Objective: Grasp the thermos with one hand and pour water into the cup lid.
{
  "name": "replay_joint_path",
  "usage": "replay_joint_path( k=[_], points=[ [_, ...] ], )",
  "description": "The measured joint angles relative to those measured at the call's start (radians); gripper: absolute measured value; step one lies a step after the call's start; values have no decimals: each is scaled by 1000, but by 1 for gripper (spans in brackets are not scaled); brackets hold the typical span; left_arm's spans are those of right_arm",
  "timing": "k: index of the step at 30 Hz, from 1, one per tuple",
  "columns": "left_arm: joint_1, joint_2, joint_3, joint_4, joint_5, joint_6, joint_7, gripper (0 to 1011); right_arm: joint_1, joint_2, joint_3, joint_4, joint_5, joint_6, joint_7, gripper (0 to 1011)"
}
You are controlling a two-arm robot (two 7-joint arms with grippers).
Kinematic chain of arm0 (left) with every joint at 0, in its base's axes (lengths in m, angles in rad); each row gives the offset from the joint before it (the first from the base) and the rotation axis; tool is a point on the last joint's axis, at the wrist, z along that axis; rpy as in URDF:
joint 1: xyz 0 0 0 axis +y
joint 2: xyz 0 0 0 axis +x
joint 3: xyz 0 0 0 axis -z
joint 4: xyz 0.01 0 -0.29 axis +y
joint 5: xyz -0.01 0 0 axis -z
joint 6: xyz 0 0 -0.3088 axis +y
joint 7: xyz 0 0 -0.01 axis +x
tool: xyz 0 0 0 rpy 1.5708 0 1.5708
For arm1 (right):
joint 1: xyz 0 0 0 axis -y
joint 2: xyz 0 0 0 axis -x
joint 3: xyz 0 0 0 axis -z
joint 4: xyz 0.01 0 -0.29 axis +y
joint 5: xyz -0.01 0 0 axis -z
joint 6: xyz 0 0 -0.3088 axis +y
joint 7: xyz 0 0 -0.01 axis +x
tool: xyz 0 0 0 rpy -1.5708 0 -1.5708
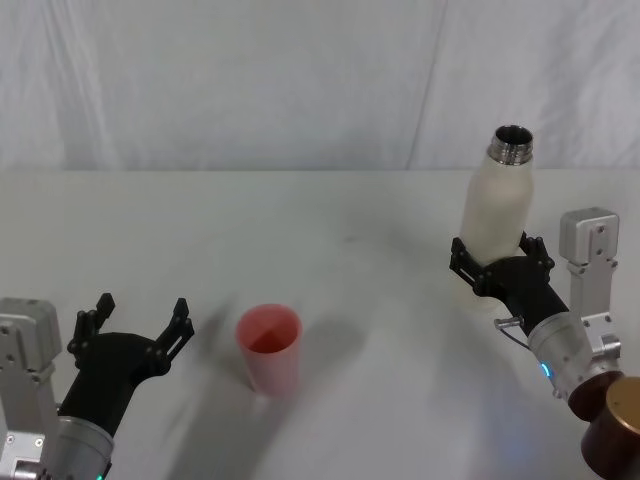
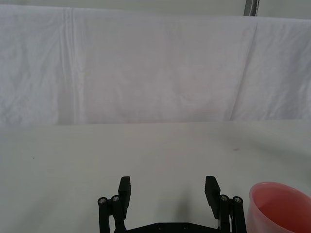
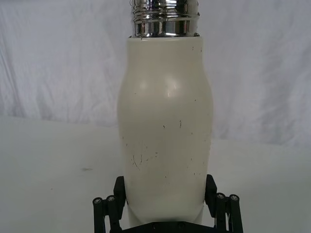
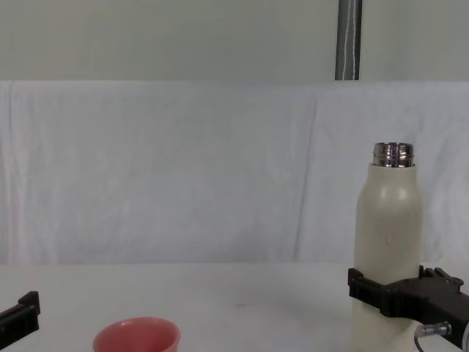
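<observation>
The cream-white thermos (image 1: 497,205) stands upright at the table's (image 1: 330,230) right side, its lower body between the open jaws of the right gripper (image 1: 499,262). The pink cup lid (image 1: 268,347) is set well apart to the left — just beside the left gripper (image 1: 135,322), whose jaws are spread around nothing.

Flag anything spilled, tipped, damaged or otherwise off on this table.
Nothing stands out. The thermos is upright and uncapped, with the right gripper open around its lower body. The pink cup lid stands upright beside the open left gripper. No spill shows; the thermos only carries faint scuffs.
</observation>
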Motion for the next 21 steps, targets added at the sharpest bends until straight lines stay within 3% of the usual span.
replay_joint_path(
  k=[21],
  points=[
    [0,0,0,0,0,0,0,1001,0,0,0,0,0,0,0,1001]
  ],
)
